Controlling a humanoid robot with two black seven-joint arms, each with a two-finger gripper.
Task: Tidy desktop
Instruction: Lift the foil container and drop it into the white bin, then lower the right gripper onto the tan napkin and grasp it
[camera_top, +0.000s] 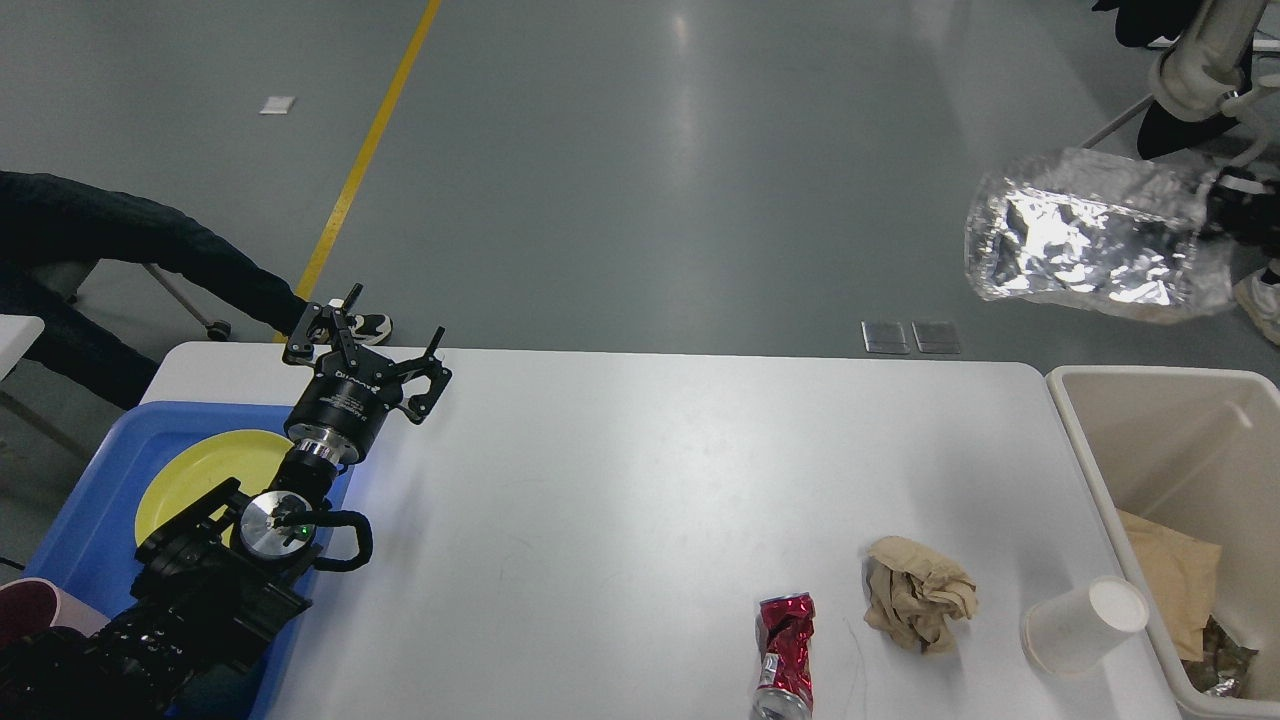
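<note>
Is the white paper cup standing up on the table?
Yes, the white paper cup stands upside down on the desktop, near the beige bin.

Our black seven-joint left arm (200, 590) enters from the lower left and extends forward. Its black two-finger left gripper (390, 335) points away from us, jaws spread wide and empty. Our right gripper is in view at the upper right.

The left gripper (392, 337) hangs spread and empty over the desktop (600, 480), beside a blue tray (90, 520) holding a yellow plate (200, 470). A crushed can (786, 655), crumpled paper (915, 590) and an upside-down cup (1085, 625) sit near the bin (1100, 480). Above the bin, the right gripper (1235, 215) pinches a foil bag (1090, 235).
</note>
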